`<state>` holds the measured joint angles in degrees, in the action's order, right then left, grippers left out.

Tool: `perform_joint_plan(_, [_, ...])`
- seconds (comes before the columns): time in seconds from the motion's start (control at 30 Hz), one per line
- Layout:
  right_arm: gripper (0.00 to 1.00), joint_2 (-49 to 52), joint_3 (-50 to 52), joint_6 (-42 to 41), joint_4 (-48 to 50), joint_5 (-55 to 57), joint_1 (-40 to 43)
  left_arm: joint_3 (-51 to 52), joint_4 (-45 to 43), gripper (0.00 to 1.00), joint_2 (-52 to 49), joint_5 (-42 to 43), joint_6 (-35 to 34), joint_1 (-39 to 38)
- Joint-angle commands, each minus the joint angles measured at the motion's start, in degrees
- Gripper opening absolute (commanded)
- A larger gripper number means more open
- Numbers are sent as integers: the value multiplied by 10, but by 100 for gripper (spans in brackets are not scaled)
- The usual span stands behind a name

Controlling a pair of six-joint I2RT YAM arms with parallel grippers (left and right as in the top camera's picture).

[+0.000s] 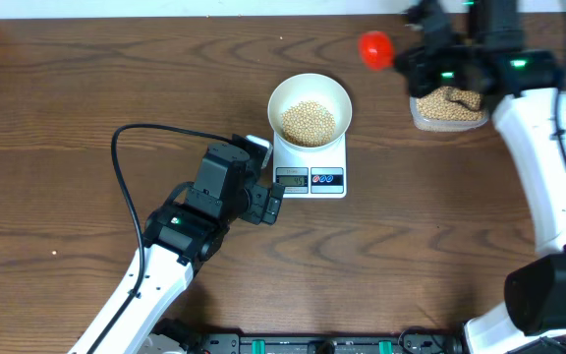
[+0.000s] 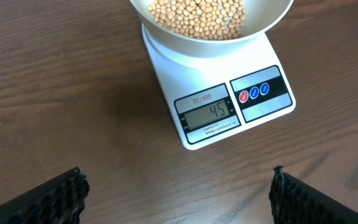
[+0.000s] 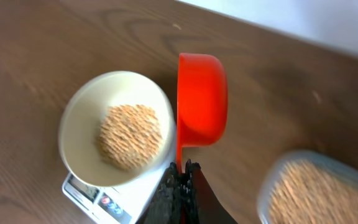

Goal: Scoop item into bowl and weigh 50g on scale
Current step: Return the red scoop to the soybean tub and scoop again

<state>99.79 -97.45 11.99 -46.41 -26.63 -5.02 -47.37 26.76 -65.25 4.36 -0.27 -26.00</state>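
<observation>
A white bowl (image 1: 309,106) holding a heap of tan beans (image 1: 308,122) stands on the white scale (image 1: 311,165). In the left wrist view the scale (image 2: 219,93) has its display (image 2: 212,112) reading 45, with the bowl (image 2: 211,25) above it. My left gripper (image 2: 178,193) is open just left of the scale, with nothing between its fingers. My right gripper (image 3: 182,171) is shut on the handle of a red scoop (image 3: 201,99), held in the air between the bowl (image 3: 114,127) and a clear tub of beans (image 3: 319,193). The scoop (image 1: 375,47) looks empty.
The clear plastic tub (image 1: 448,106) with more beans sits at the back right, partly under my right arm. A black cable (image 1: 126,177) loops over the table to the left of my left arm. The table's front edge carries a black rail (image 1: 312,344).
</observation>
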Motion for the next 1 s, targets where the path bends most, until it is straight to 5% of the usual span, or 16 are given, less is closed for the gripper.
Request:
perform_joint_plan(0.0, [1, -16, -11, -26, -26, -30, 52, 1, 1, 96, -2, 1, -9, -1])
perform_joint_plan(0.3, [1, -7, -9, -47, -90, 82, 136, 1, 1, 95, -2, 1, -9, -1])
perform_joint_plan(0.97, [1, 130, -9, -47, -100, 130, 130, 1, 1, 95, -2, 1, -9, -1])
